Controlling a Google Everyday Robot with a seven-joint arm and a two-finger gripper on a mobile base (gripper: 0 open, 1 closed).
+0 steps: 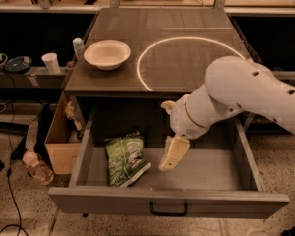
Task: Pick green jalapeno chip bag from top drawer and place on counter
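The green jalapeno chip bag (127, 159) lies flat on the floor of the top drawer (214, 173), in its left half, one lower corner near the front panel; nothing rests on it and nothing holds it; the drawer stands open below the counter (187, 26). The gripper (173, 154) hangs inside the drawer just beside the bag, pointing down and apart from it; it is spread wide open. The step in hand looks like the reach for the bag; to do it well the gripper should move across until it is over the bag's middle, come down squarely, and take a raised crinkle rather than skate on flat foil; the lift should go straight up so the bag clears the drawer wall and the counter edge above. On the counter a white bowl (107, 54) sits left of the glowing circle (143, 80), so inside the circle is probably the easier landing spot; the bulky white arm (246, 90) crosses over the drawer's right side; a tan cardboard box (59, 146) stands beside the drawer, out of the way
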